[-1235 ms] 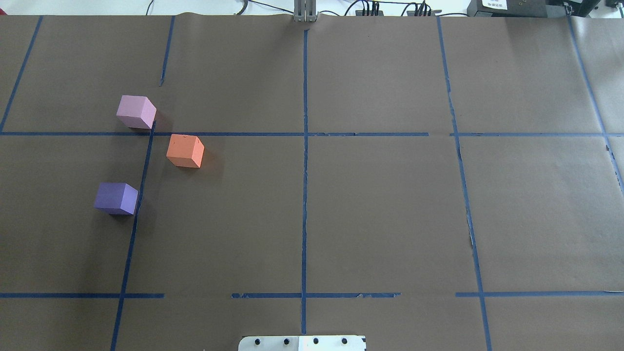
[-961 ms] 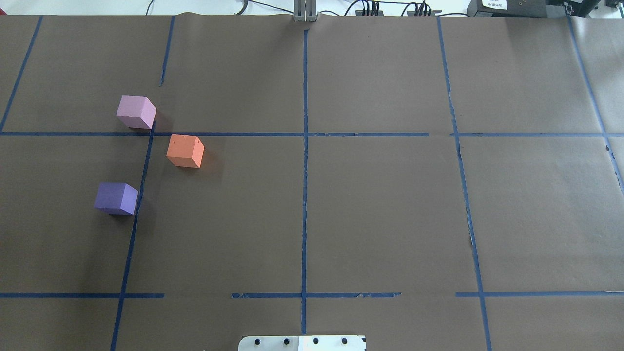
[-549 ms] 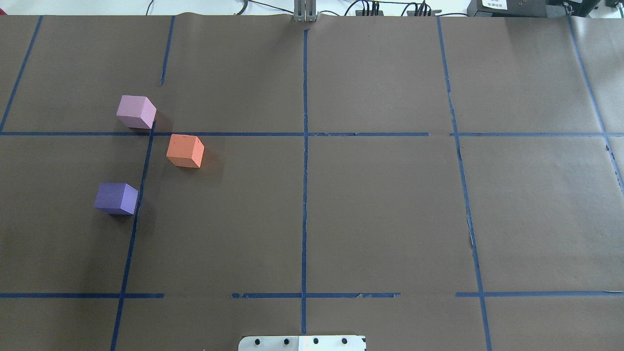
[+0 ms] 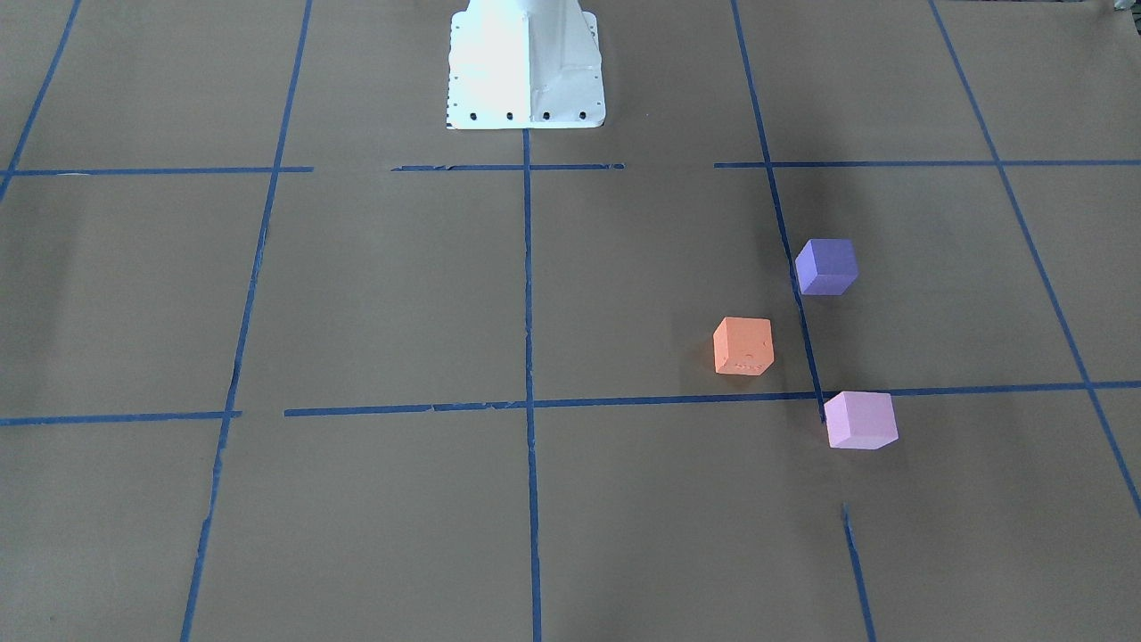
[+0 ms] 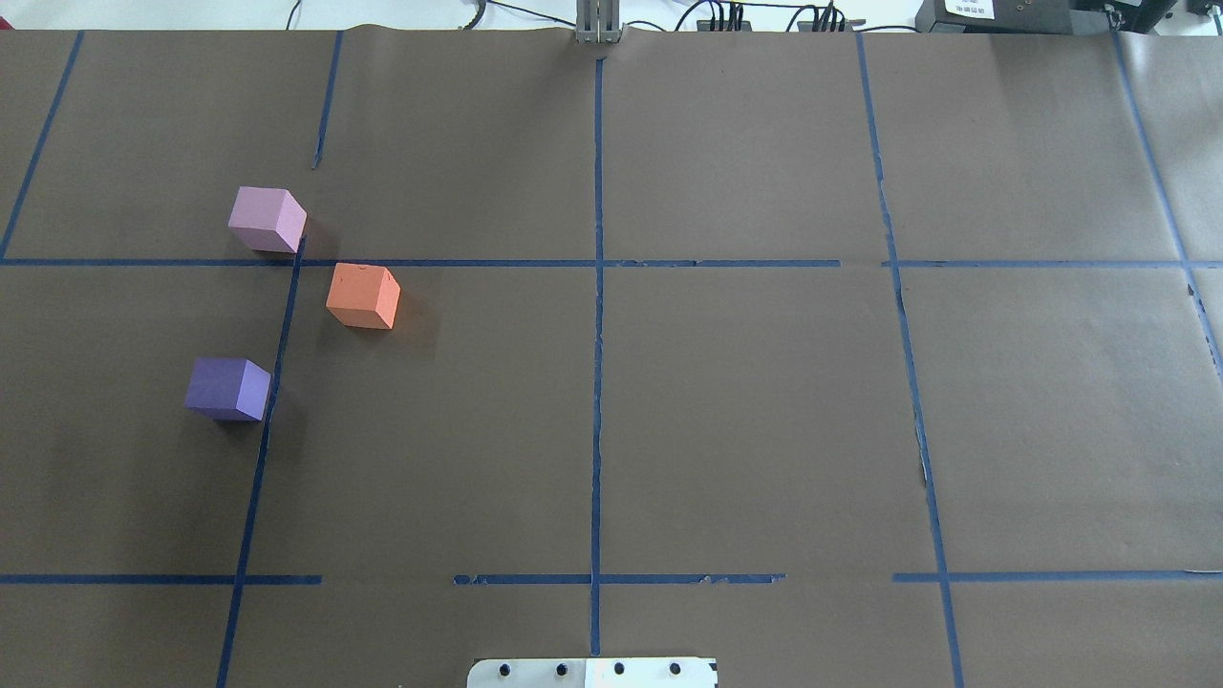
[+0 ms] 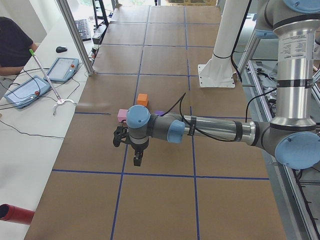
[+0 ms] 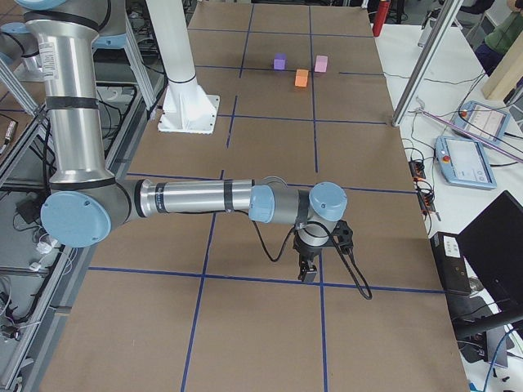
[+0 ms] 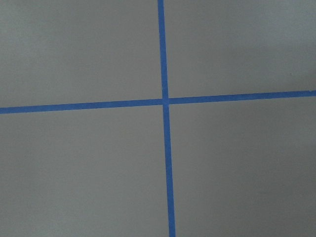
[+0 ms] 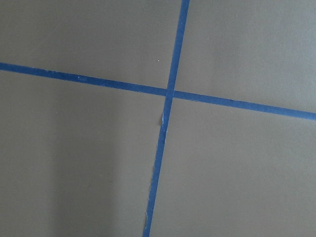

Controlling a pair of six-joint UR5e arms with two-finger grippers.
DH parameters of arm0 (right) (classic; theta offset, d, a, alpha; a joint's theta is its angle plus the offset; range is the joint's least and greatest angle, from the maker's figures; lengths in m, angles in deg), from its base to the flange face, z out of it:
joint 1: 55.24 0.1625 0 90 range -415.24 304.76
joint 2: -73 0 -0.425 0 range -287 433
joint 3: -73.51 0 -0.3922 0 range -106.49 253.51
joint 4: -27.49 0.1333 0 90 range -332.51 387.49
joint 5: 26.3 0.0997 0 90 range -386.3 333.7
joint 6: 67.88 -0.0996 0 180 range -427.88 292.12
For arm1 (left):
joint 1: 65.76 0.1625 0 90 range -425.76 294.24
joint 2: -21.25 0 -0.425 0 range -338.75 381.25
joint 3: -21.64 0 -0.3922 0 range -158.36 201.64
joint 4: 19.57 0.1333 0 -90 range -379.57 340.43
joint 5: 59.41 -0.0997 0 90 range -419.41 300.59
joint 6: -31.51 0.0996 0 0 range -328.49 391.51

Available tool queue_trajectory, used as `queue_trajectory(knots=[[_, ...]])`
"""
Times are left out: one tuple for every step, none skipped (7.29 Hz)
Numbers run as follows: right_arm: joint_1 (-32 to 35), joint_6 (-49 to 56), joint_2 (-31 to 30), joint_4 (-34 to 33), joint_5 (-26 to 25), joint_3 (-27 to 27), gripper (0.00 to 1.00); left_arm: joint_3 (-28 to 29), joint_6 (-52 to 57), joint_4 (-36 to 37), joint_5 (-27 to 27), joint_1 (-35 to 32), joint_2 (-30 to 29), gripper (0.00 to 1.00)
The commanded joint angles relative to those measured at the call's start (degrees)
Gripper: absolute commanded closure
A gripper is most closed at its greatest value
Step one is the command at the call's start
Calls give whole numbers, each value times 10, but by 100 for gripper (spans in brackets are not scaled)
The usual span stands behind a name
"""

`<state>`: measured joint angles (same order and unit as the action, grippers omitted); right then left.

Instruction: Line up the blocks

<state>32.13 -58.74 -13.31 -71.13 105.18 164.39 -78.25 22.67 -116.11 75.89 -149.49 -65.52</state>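
Observation:
Three cubes lie apart on the brown paper on my left side. The pale pink block (image 5: 268, 219) (image 4: 859, 420) is farthest from me. The orange block (image 5: 363, 296) (image 4: 743, 346) is nearer the table's middle. The violet-blue block (image 5: 228, 389) (image 4: 826, 266) is closest to me. My left gripper (image 6: 136, 161) shows only in the exterior left view, hanging over the paper short of the blocks; I cannot tell if it is open. My right gripper (image 7: 308, 273) shows only in the exterior right view, far from the blocks (image 7: 301, 77); I cannot tell its state.
Blue tape lines grid the paper. The white robot base (image 4: 524, 67) stands at the table's near edge. A side bench with tablets (image 6: 62, 67), cables and a seated person (image 6: 12, 42) runs along the far side, behind an aluminium post (image 6: 75, 35).

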Motion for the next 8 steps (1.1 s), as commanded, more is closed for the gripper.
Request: queue_trajectory(knots=[[0,0,0,0,0,0,0,-18,-99,-3,0,75,-53,0],[0,0,0,0,0,0,0,-19,-148,-4,-1,114,-86,0],[0,0,0,0,0,0,0,-13,-196,-16,-1,148,-116,0],[0,0,0,0,0,0,0,-9,-243,-28,-14,185,-143,0],[0,0,0,0,0,0,0,-1,-296,-34,-29,216,-176,0],[0,0,0,0,0,0,0,16,-325,-35,-32,260,-214,0],[0,0,0,0,0,0,0,33,-354,-36,-42,289,-248,0],[0,0,0,0,0,0,0,56,-363,-37,-69,331,-276,0]])
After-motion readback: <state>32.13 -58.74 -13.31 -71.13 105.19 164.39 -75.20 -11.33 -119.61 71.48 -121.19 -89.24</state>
